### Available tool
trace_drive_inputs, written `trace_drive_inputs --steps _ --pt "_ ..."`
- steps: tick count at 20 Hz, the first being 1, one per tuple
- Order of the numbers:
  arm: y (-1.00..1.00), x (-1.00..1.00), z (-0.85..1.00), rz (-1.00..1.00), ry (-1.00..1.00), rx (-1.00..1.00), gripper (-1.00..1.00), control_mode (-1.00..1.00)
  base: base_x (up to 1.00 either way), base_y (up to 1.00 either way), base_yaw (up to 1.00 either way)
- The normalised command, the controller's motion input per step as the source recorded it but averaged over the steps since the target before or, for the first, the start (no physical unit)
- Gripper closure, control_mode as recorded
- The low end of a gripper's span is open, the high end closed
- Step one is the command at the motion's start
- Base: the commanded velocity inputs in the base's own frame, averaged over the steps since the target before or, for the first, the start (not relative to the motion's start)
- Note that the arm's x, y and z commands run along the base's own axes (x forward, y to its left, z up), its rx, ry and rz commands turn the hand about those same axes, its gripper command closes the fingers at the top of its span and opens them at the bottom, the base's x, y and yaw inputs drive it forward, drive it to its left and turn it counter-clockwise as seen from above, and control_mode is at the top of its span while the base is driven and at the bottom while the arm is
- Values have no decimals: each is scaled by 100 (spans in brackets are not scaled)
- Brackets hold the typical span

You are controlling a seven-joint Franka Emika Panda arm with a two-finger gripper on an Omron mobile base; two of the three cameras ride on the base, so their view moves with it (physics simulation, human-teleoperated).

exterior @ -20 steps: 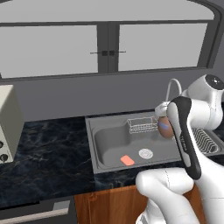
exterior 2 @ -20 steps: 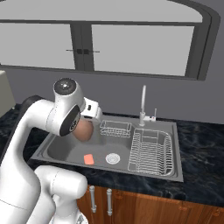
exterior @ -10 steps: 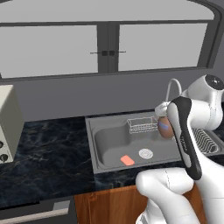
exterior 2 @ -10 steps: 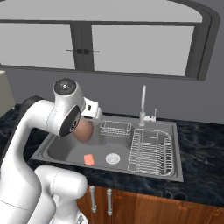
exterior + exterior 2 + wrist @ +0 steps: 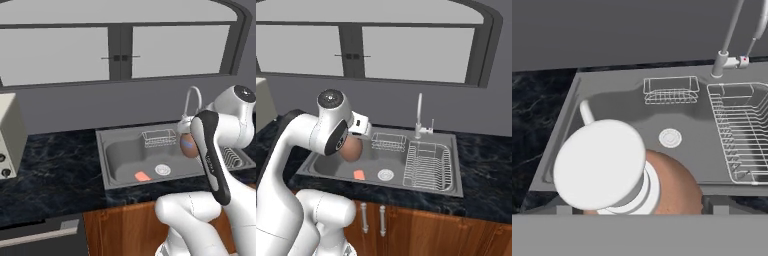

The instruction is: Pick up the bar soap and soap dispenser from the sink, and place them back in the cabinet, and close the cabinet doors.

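1. Soap dispenser (image 5: pixel 674 192) clamped between the jaws of the gripper (image 5: pixel 639 206), which stand wide on either side of the brown body, white pump top nearest the hand.
2. Hangs clear in front of the sink (image 5: pixel 102 150), on the robot's side of its front edge. Shows right of the drain in the left base view (image 5: pixel 188 145) and left of it in the right base view (image 5: pixel 350 149), which fits a raised load, not a standing one.
3. Below and beyond: bar soap (image 5: pixel 359 174) flat on the basin floor, just left of the drain, well apart from the grip and not yet picked up.
4. Farther out: wire basket (image 5: pixel 671 90) at the far wall, dish rack (image 5: pixel 739 130) to the right, faucet (image 5: pixel 418 112) at the far rim.
5. Step in hand, by judgement: already lifted out, backing away from the sink with the arm held still.
6. To do it well:
   - Squeeze evenly, since a rounded, tapering body can slide from flat pads.
   - Stay above the rim through any sideways swing.
   - Swing away from the faucet and rack.
   - Carry upright and slowly, with no sudden wrist rolls.
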Motion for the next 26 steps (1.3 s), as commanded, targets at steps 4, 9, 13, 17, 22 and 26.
trace_drive_inputs --steps 4,9,13,17,22,26 --pt "0 0 0 0 0 0 100 100 -52 -13 -2" --pt "0 0 0 0 0 0 100 100 -50 -19 -4" --pt "0 0 0 0 0 0 100 100 -49 -20 -4" --pt "0 0 0 0 0 0 100 100 -44 -18 -3" --pt "0 0 0 0 0 0 100 100 -11 -31 -1" --pt "0 0 0 0 0 0 100 100 -7 -46 0"
